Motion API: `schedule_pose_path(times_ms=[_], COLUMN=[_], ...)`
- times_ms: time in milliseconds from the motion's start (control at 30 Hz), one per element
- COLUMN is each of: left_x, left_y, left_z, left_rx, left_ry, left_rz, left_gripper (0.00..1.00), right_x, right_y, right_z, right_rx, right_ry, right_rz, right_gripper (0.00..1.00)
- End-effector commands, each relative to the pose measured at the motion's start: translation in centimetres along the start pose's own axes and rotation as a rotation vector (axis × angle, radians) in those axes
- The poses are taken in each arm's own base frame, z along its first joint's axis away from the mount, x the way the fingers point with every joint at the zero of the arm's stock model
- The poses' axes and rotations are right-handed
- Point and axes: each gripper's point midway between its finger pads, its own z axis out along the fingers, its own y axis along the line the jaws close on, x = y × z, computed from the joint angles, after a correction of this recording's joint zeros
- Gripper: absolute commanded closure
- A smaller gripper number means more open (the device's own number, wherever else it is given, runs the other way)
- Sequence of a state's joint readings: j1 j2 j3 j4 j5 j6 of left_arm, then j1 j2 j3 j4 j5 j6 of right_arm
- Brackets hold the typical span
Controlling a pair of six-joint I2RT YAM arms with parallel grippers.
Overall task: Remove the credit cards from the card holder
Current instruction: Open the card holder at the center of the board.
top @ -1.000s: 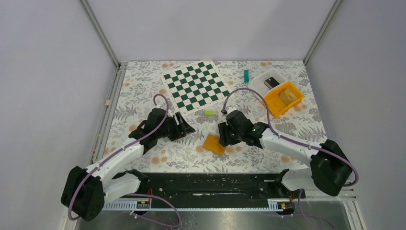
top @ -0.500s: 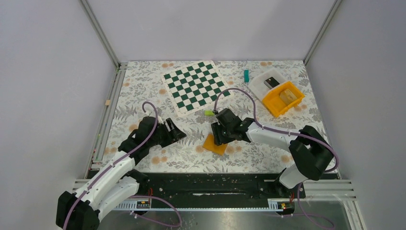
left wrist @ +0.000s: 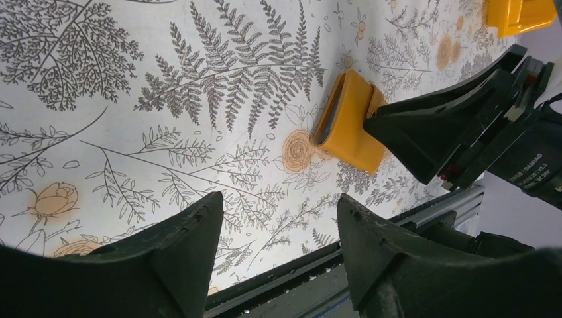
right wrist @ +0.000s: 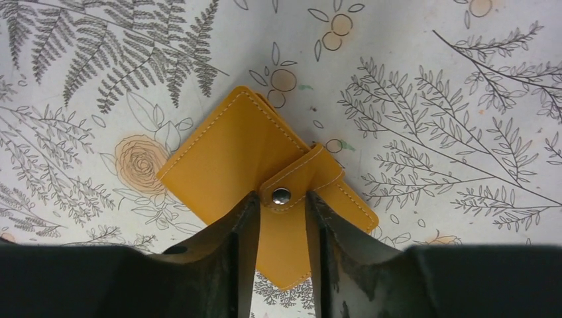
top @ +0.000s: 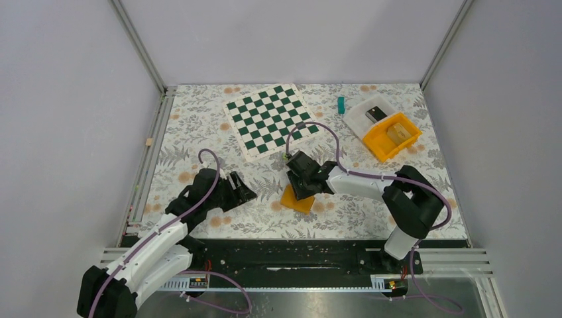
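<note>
The right gripper's (right wrist: 281, 197) fingers (right wrist: 242, 232) stand only narrowly apart, one on each side of the snap strap (right wrist: 301, 179) of the orange card holder (right wrist: 225, 159), close against the strap's edges (whether they actually squeeze it cannot be told). The holder is closed, its strap snapped, and lies flat on the floral tablecloth (top: 199, 132) near the front middle of the table. The left wrist view shows a dark blue-grey strip (left wrist: 329, 112) inside the holder's open end. The left gripper (left wrist: 278, 202) hangs above bare cloth left of the holder, its fingers (left wrist: 185, 245) spread wide with nothing between them. Just behind the right gripper lies a small yellow-green block (top: 289, 156). Farther back are a chessboard (top: 270, 119) and, to the right, an orange bin (top: 392, 136) beside a white tray (top: 361, 114).
</note>
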State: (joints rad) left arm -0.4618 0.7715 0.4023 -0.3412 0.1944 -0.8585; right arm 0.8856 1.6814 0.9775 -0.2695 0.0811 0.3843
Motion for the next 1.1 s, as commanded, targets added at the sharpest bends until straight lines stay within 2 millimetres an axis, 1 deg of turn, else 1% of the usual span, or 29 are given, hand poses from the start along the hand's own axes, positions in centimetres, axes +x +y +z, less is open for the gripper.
schedule_pose_path(times_ms=[0,33,100,133,200,267,400,567,600,800,900,1067], left_x=[-0.5,-0.4,-0.3,-0.2,-0.1,0.0,0.6,1.2,1.3,1.9,2.1,2.0], left_y=[-1.2,-1.1,-1.3,-1.3,-1.4,-1.4,-1.5,-1.8,-1.9,-2.4,-2.8,-4.5], left_z=[-0.1,-0.1,0.0,0.0,0.0,0.1,0.6,1.2,1.3,1.8,2.0,2.0], left_rx=[0.064,0.068,0.079,0.086,0.098,0.104,0.124,0.131,0.131,0.137,0.146,0.185], left_ry=[-0.028,-0.024,-0.02,-0.019,-0.016,-0.013,0.006,0.033,0.04,0.064,0.067,0.076], left_rz=[0.006,0.006,0.007,0.007,0.008,0.003,-0.014,-0.016,-0.013,-0.015,-0.014,0.011], left_gripper=[0.36,0.37,0.36,0.36,0.36,0.36,0.36,0.37,0.37,0.37,0.37,0.35], right_x=[1.8,2.0,2.1,2.1,2.1,2.1,2.1,1.2,0.7,-0.4,-0.5,-1.0], right_y=[-1.4,-1.5,-1.6,-1.6,-1.5,-1.1,0.7,3.3,3.7,4.2,4.5,5.7], right_z=[1.2,1.2,0.9,0.8,0.5,0.0,-1.2,-3.9,-4.7,-8.1,-9.5,-12.3], right_rx=[0.081,0.082,0.083,0.083,0.078,0.058,-0.041,-0.188,-0.216,-0.288,-0.333,-0.469], right_ry=[0.061,0.066,0.063,0.059,0.052,0.046,0.028,-0.017,-0.037,-0.12,-0.156,-0.227], right_rz=[-0.019,-0.014,-0.005,0.0,0.015,0.041,0.143,0.258,0.272,0.322,0.339,0.425], right_gripper=[0.69,0.72,0.83,0.9,0.99,1.0,1.0,1.0,1.0,1.0,1.0,1.0])
